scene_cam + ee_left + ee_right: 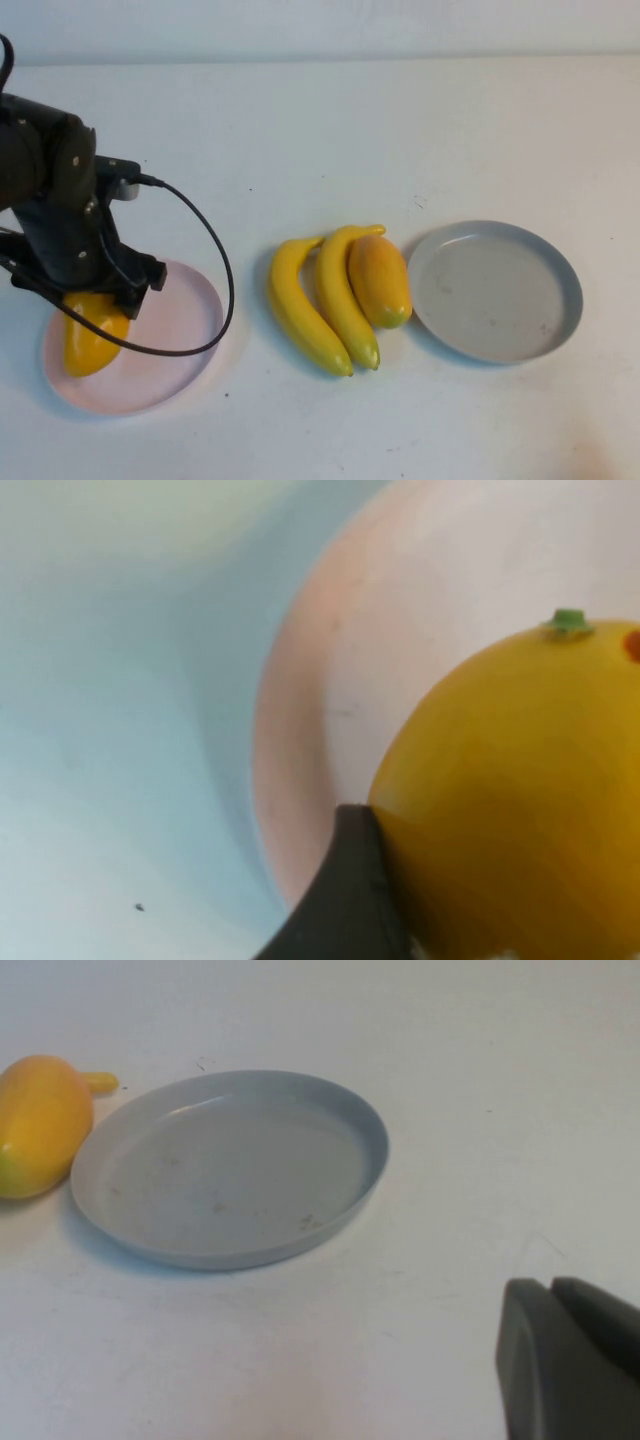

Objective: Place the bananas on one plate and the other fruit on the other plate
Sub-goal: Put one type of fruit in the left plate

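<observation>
Left gripper (95, 300) is down over the pink plate (175, 345) at the table's left, jaws spread wide around a mango (92, 335) that lies in the plate; from the wrist, one dark finger (345, 900) sits right against the fruit's skin, and whether it is gripped or just let go, I cannot tell. Out to the middle: two bananas (322, 300) lie side by side on the white table (320, 130), touching, with the second mango (380, 280) pressed against the right-hand banana. Just beside that, the grey plate (560, 300). Right gripper (570, 1360) is off near the grey plate, fingers clenched together, holding nothing.
</observation>
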`<state>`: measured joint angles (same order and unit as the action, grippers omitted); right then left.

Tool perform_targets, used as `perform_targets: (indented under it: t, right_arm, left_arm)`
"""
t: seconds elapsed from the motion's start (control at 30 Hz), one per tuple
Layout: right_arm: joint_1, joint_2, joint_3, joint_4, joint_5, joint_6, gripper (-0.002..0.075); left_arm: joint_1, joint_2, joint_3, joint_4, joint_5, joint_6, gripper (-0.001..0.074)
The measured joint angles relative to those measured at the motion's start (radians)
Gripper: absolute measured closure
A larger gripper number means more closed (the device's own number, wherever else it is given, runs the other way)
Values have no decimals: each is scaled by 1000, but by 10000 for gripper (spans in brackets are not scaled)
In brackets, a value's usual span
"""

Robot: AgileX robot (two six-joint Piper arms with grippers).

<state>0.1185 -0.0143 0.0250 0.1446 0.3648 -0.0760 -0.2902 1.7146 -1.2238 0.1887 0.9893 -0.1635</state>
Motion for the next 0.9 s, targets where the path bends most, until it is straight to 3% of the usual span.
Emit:
perform_targets:
  t: [0.27,0.43,0.63,0.77,0.9]
  right_arm:
    - [0,0,0,0,0,0,741]
    - [0,0,0,0,0,0,741]
    - [0,0,0,0,0,0,741]
    - [0,0,0,0,0,0,741]
    - [0,0,0,0,0,0,741]
  left_arm:
    - [11,22,10,13,-6,2,171]
    - [11,23,10,12,8,3,73]
    - [2,23,10,12,21,3,66]
    - [-70,14,-14,21,27,-47,66]
    - [-214,21,-139,-12,18,-102,66]
